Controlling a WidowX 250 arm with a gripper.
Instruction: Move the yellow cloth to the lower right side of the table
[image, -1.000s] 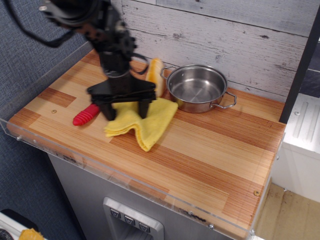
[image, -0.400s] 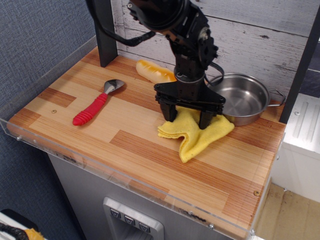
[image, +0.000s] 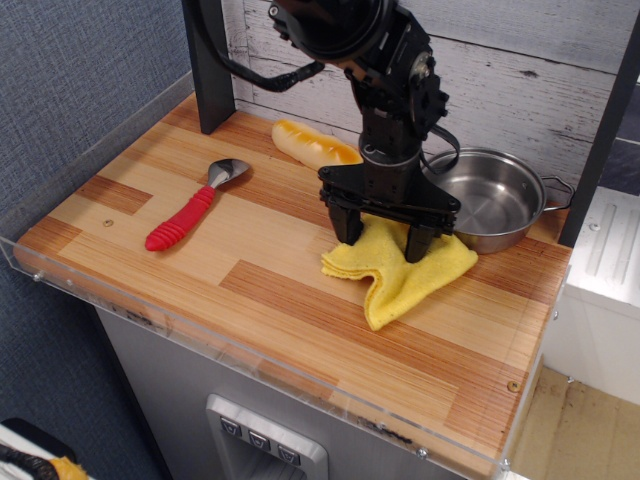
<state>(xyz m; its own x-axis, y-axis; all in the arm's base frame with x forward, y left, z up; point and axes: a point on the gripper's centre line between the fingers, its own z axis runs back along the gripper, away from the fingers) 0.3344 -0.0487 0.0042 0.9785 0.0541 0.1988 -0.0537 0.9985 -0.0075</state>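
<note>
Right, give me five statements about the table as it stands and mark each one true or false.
1. The gripper stands over the yellow cloth. True.
2. The steel pan holds the cloth. False: the pan looks empty; the cloth lies on the table in front of it.
3. The red-handled spoon lies left of the cloth. True.
4. The bread-like loaf sits in the pan. False: it lies on the tabletop, left of the pan.
5. The cloth hangs over the front rim. False: it lies wholly on the wood.
</note>
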